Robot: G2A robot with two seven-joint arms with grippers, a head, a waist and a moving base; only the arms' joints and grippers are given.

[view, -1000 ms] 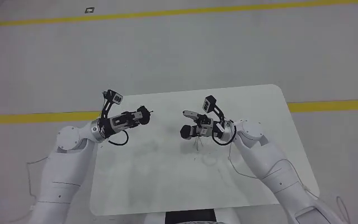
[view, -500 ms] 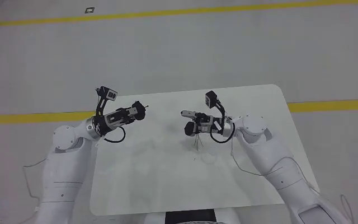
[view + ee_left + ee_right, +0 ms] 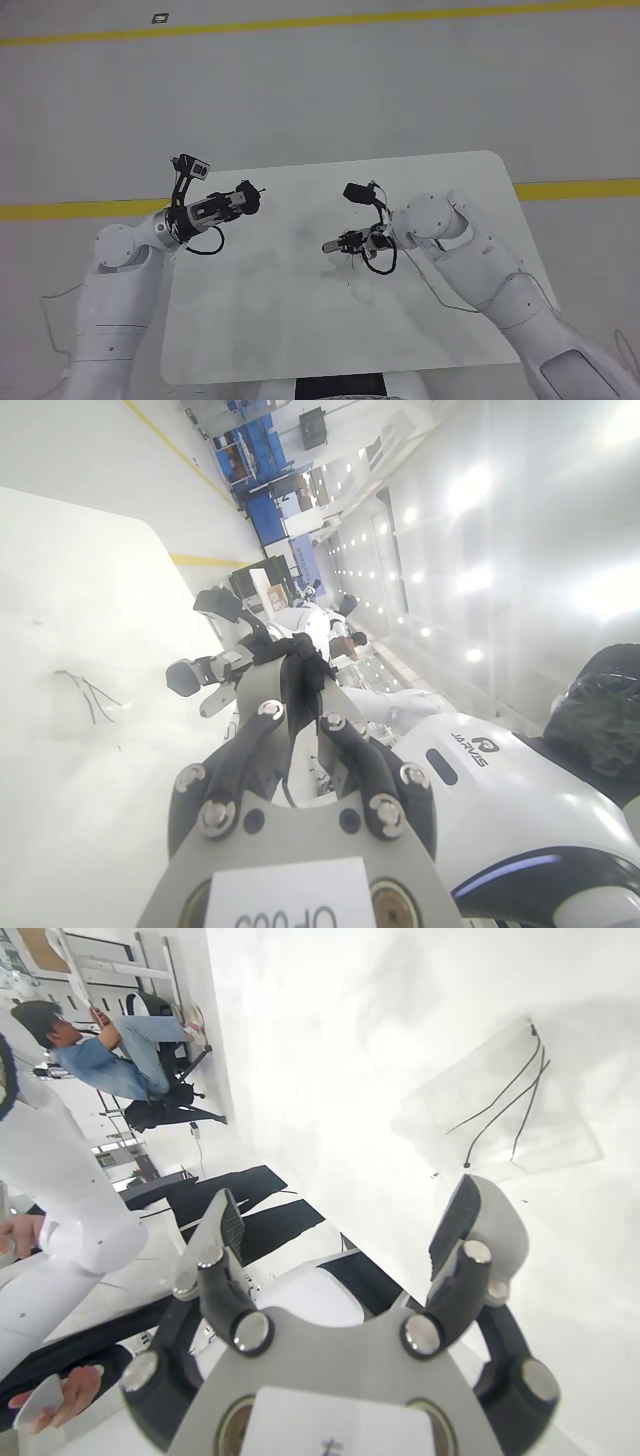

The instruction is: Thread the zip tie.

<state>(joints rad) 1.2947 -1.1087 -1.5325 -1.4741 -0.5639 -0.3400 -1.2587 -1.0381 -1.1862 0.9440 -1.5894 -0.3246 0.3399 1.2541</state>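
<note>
Several thin black zip ties [image 3: 505, 1095] lie on a clear sheet [image 3: 565, 1128] on the white table [image 3: 300, 330]; from above the zip ties [image 3: 351, 260] show as faint dark lines. My right gripper [image 3: 345, 1220] hangs open just beside them, low over the table, with nothing between its fingers; the top view shows this right gripper [image 3: 333, 245] right at the ties. My left gripper [image 3: 250, 197] is held above the table's far left part, shut, with a short dark stub of a zip tie [image 3: 262, 188] sticking out past its tips. The left gripper [image 3: 300, 660] has its fingers pressed together.
The clear sheet [image 3: 90, 720] also shows in the left wrist view, with my right gripper [image 3: 200, 685] beyond it. The table's near half [image 3: 280, 340] is bare white surface. The far edge [image 3: 380, 160] lies close behind my left gripper.
My right arm has turned its wrist over and dropped the open gripper down toward the table beside the ties. My left gripper drew back slightly to the left, then held still.
</note>
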